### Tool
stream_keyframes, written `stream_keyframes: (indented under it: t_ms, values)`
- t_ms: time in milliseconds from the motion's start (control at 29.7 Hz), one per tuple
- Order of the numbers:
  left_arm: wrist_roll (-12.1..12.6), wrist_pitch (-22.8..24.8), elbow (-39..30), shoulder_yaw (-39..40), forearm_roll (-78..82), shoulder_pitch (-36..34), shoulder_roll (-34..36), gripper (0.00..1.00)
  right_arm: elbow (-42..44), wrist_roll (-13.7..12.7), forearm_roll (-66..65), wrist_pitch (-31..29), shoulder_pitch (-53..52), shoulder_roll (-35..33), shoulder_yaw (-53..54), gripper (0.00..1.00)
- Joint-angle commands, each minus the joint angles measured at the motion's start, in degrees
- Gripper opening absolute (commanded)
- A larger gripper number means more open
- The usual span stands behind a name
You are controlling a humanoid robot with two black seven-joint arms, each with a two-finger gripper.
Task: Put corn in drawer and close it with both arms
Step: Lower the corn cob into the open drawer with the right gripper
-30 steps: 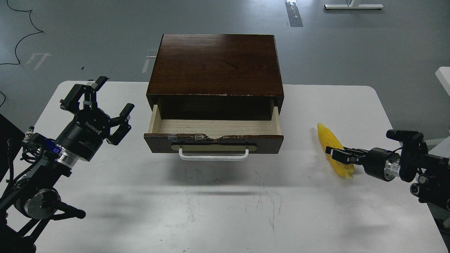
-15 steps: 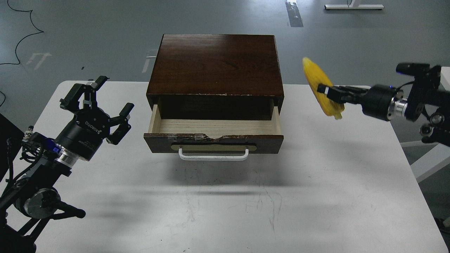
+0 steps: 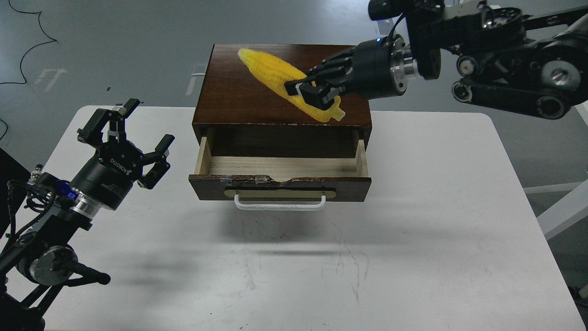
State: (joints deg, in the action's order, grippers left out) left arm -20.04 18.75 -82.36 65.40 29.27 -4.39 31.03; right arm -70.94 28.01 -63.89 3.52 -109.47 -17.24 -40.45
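The right hand [image 3: 312, 94] has carried the corn [image 3: 280, 78], clamped crosswise, above the cabinet [image 3: 243, 99].

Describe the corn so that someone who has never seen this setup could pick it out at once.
Find the dark brown wooden cabinet at the back of the white table, its drawer pulled open. Above the cabinet's top, the right hand is shut on the corn, holding it slantwise in the air. It is the only bright yellow thing in view, tapered and ribbed with kernel rows.
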Motion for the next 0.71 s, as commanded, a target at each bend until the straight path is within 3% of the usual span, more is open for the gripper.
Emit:
stream_keyframes:
  t_ms: [0,336,505,538,673]
  values:
    - [0.00,-0.11,0.00,0.08,-0.01,0.00,-0.09,0.99,0.27,-0.01,-4.05,6.05,-0.13,4.49,-5.25,0.15]
    - [-0.09,-0.11,0.00,0.34,-0.01,0.00,-0.09,0.99,5.46,-0.01,-5.37,10.89,1.54,11.96,-11.41,0.19]
    - [-0.09,-0.11,0.00,0.34,-0.01,0.00,0.00,0.99,6.78,-0.01,-5.19,11.50,3.65,13.11,-11.41,0.51]
    - [-0.09,-0.11,0.00,0.43,-0.01,0.00,0.00,0.99,6.95,-0.01,-5.11,11.68,4.00,13.11,-11.41,0.61]
    - [-0.09,-0.11,0.00,0.43,-0.01,0.00,0.00,0.99,6.95,-0.01,-5.02,11.77,4.18,13.02,-11.49,0.69]
